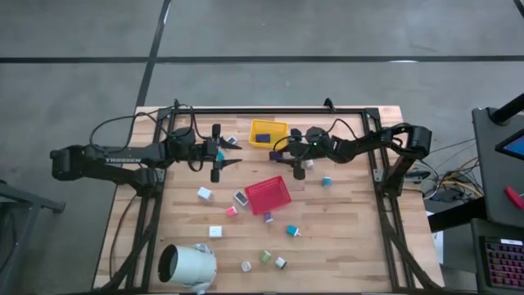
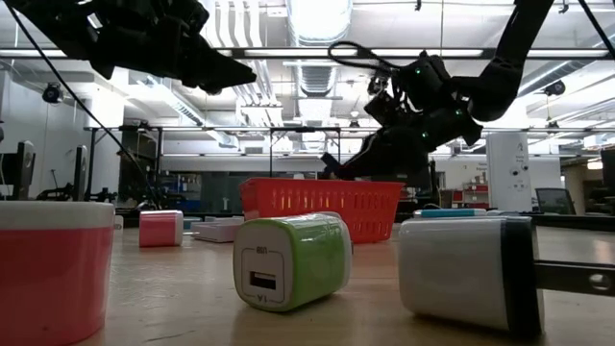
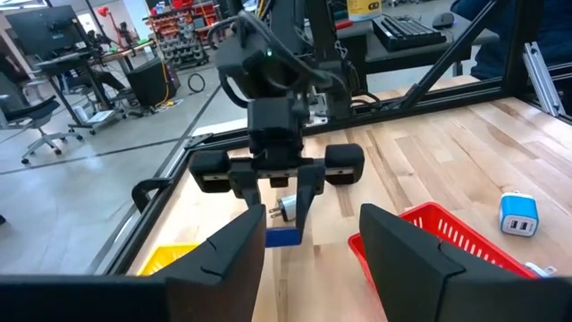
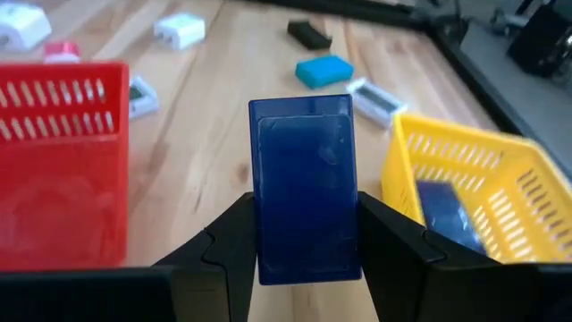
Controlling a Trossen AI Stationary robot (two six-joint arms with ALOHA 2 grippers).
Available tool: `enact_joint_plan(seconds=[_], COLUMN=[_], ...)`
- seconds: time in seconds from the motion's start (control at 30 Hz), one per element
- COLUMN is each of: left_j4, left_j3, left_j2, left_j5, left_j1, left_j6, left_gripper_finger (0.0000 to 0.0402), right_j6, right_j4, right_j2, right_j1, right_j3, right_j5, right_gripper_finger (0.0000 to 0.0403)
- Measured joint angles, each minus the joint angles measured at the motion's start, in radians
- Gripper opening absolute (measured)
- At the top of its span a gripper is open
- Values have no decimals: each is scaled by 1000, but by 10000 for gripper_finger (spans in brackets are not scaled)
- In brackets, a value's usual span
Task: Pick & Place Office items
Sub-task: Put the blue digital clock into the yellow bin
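**Navy piece held upright, yellow tray just off to one side**

Closest in, the right gripper (image 4: 304, 255) is clenched on a navy block (image 4: 305, 188), one finger flat against each long side, so the block's long axis runs out past the fingertips. In the left wrist view the same block (image 3: 282, 236) hangs below those fingers, clear of the table.

Just beyond it, on either side, sit the two trays. The yellow tray (image 4: 474, 192) lies to one side of the held block, with a dark piece already in it; the red tray (image 4: 58, 161) lies to the other. From above, the right gripper (image 1: 286, 152) hovers just beside the yellow tray (image 1: 267, 124), between it and the red tray (image 1: 268, 195). My guess is the drop goes into the yellow one, a short sideways carry over its wall.

Farther off, the left gripper (image 1: 226, 153) waits above the table, jaws parted and empty. The remaining office items lie scattered toward the white cylinder (image 1: 187, 265).
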Motion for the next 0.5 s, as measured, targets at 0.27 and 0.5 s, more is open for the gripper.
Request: enact_joint_plan(seconds=[0.27, 0.5], left_j4=[0, 0], left_j3=[0, 0], left_j2=[0, 0], left_j5=[0, 0], left_j1=[0, 0], left_j6=[0, 0], left_gripper_finger=[186, 186], right_j6=[40, 73], right_j4=[125, 233], right_j2=[2, 2], right_j1=[-53, -95], right_j3=[0, 0], right_j5=[-83, -143], right_gripper_finger=[150, 150])
